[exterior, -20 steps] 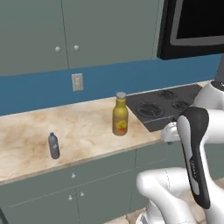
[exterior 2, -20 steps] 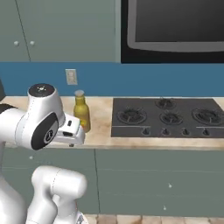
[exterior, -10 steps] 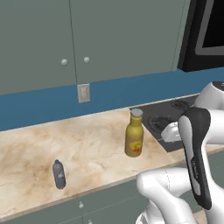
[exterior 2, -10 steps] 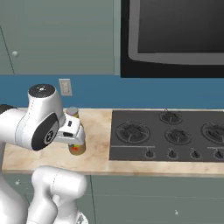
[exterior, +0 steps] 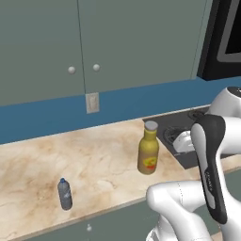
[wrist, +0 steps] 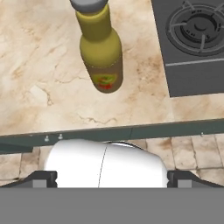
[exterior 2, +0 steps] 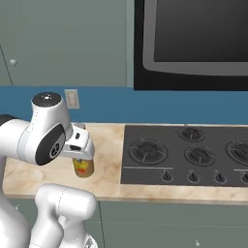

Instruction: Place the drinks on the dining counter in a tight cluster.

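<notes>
Amber glass is what the coming reach turns on: the amber bottle [wrist: 100, 48] stands upright on the beige wall counter [wrist: 39, 65], its long axis vertical, grey cap at the top edge of the hand view and yellow-red label low on its body. In that view it sits in the upper middle of the frame, slightly left of centre, while the gripper's [wrist: 112, 177] dark tips show at the bottom left and bottom right corners, set wide apart and holding nothing. So the bottle lies ahead of the fingers and well apart from them, with the counter's front edge and a strip of floor between

In the left base view the amber bottle [exterior: 148, 153] is at centre right, just left of the black cooktop [exterior: 188, 141]; the small greyish water bottle [exterior: 64, 193] stands at lower left near the counter's front edge, well apart from it. In the right base view the amber bottle [exterior 2: 83, 166] is partly hidden behind the arm at lower left

Neither bottle is on the dining counter yet, so the task looks barely begun. My judgement: the amber bottle is the nearer target, and the hand must travel forward and down, bringing the spread fingers either side of the upright body, below the narrowing neck
</notes>
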Tool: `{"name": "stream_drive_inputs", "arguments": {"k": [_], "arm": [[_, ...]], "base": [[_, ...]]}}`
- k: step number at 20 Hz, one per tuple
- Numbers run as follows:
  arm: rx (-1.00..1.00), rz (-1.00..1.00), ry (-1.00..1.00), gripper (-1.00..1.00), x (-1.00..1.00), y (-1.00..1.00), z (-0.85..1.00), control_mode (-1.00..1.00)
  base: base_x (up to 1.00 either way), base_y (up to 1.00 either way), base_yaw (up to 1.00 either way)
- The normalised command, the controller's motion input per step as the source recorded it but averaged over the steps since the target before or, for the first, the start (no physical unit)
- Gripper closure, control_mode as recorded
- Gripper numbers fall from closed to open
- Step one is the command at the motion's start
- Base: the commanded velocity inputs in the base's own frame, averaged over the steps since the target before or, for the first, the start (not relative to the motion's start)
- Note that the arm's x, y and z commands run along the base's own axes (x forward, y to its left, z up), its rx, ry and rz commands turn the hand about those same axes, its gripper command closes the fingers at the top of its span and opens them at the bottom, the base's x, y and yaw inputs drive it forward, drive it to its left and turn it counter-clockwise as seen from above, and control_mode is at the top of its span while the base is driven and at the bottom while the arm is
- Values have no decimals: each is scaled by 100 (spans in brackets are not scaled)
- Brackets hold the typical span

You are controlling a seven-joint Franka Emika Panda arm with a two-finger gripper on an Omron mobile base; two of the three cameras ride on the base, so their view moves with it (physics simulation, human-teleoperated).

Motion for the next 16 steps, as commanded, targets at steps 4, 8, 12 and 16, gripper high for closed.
{"name": "stream_drive_inputs", "arguments": {"k": [4, 8, 12, 16], "arm": [[0, 0, 0, -100, 0, 0, 0, 100], [0, 0, 0, -100, 0, 0, 0, 100], [0, 0, 0, -100, 0, 0, 0, 100], [-10, -5, 9, -100, 0, 28, 6, -100]], "base": [[0, 0, 0], [0, 0, 0], [0, 7, 0], [0, 0, 0]]}}
